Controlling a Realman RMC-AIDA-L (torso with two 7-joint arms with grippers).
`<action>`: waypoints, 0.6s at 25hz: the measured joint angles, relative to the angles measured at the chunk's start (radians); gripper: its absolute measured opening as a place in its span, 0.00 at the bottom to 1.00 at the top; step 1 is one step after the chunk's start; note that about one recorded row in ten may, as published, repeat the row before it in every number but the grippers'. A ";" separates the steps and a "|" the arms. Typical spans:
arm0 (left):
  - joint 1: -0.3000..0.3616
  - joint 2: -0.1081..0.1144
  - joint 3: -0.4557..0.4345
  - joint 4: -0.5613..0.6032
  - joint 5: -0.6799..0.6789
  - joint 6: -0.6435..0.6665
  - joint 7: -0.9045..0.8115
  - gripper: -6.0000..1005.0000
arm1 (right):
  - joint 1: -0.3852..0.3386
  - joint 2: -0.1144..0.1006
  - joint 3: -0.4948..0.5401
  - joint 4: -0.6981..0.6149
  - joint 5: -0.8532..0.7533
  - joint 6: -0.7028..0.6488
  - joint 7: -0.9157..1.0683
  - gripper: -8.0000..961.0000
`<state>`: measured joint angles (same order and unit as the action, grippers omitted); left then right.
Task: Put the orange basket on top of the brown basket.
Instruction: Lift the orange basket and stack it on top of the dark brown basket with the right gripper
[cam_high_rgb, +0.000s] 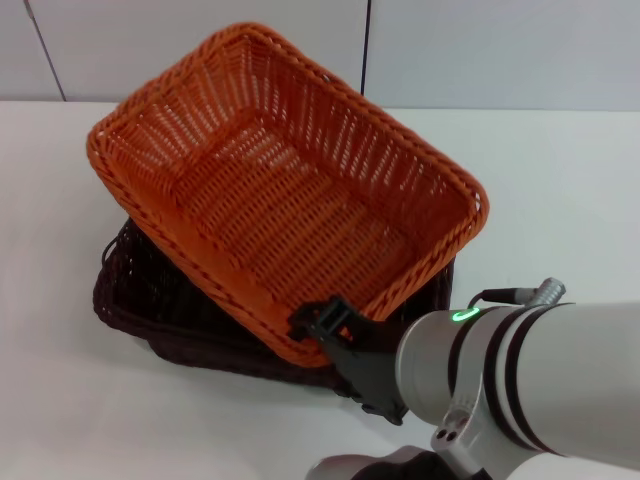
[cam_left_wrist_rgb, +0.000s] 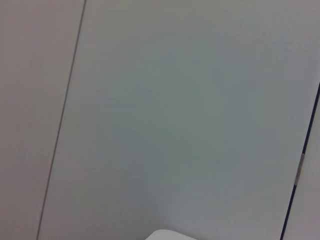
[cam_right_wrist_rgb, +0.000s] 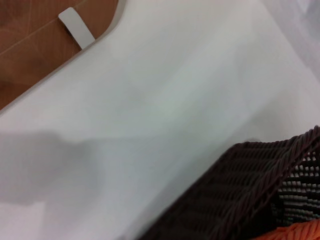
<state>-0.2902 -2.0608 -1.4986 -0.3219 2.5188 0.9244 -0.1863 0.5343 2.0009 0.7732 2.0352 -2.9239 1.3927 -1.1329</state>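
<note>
The orange basket (cam_high_rgb: 280, 190) is tilted and lies across the top of the brown basket (cam_high_rgb: 150, 300), turned at an angle to it. The brown basket stands on the white table, and only its left side, near wall and part of its right end show under the orange one. My right gripper (cam_high_rgb: 318, 325) is at the orange basket's near rim, with its black fingers part open at the braided edge. In the right wrist view the brown basket's rim (cam_right_wrist_rgb: 245, 190) shows, with a sliver of the orange basket (cam_right_wrist_rgb: 297, 231) beside it. My left gripper is out of view.
The white table (cam_high_rgb: 560, 200) runs to a pale panelled wall (cam_high_rgb: 480, 50) at the back. The right wrist view shows the table's edge, the wooden floor (cam_right_wrist_rgb: 30, 45) beyond it and a small white tab (cam_right_wrist_rgb: 76, 26). The left wrist view shows only the wall (cam_left_wrist_rgb: 175, 125).
</note>
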 joint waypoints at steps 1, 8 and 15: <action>-0.002 0.000 0.000 0.002 0.000 -0.001 0.001 0.81 | 0.001 0.003 0.002 0.002 0.000 0.000 0.000 0.67; -0.012 0.001 0.000 0.002 0.000 -0.005 0.002 0.81 | 0.019 0.010 0.017 0.003 -0.002 -0.020 0.001 0.67; -0.012 0.001 0.000 0.008 0.001 -0.006 0.003 0.81 | 0.032 0.006 0.036 0.000 -0.002 -0.053 0.000 0.67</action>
<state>-0.3026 -2.0601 -1.4986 -0.3135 2.5194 0.9187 -0.1835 0.5665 2.0073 0.8095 2.0349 -2.9263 1.3400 -1.1327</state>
